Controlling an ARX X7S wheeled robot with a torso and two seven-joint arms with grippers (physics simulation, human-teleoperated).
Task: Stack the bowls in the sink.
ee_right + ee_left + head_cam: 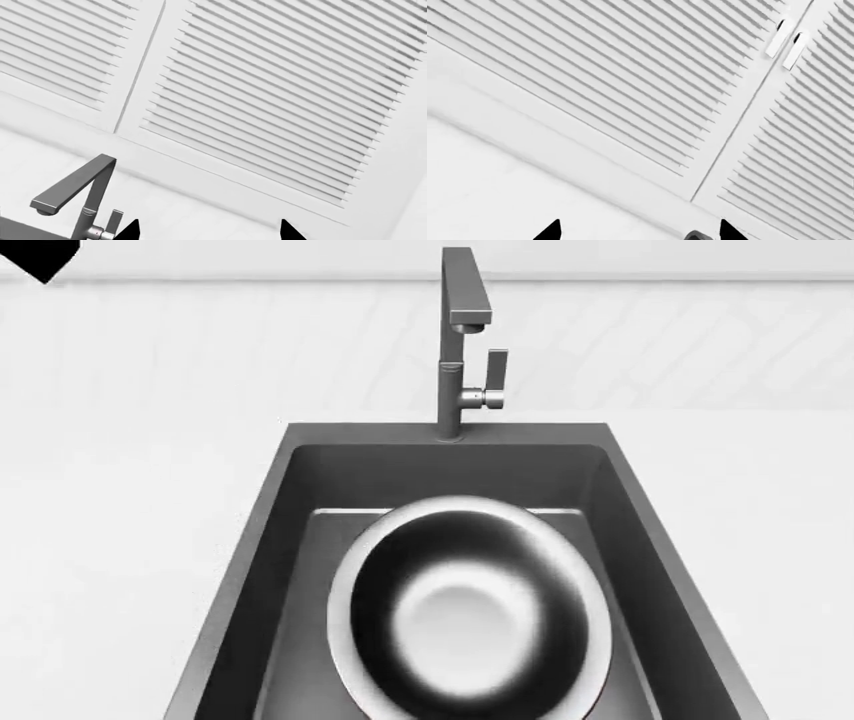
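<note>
- White table [120, 540] all around, with white louvered cabinet doors [627, 75] behind it. Pretty blank kitchen.
- The sink [254, 540] is a dark grey rectangle sunk into the table, long axis running straight away from the robot toward the back wall.
- Square steel faucet [459, 340] stands at the far end of the sink, spout pointing back over the basin, with a little lever on its right side.
- The steel bowl [467, 615] sits in the basin, mouth up, shiny inside facing the head camera. It looks like an oval stretched along the sink's length, probably just the angle.
- There's a thin reddish sliver at its lower right edge; can't tell if that's the wooden bowl underneath.
- Left pincer [639, 231]: only two black tips show, set wide apart, nothing between them.
- Right pincer [208, 230]: same deal, tips spread wide, empty, up near the faucet.
</note>
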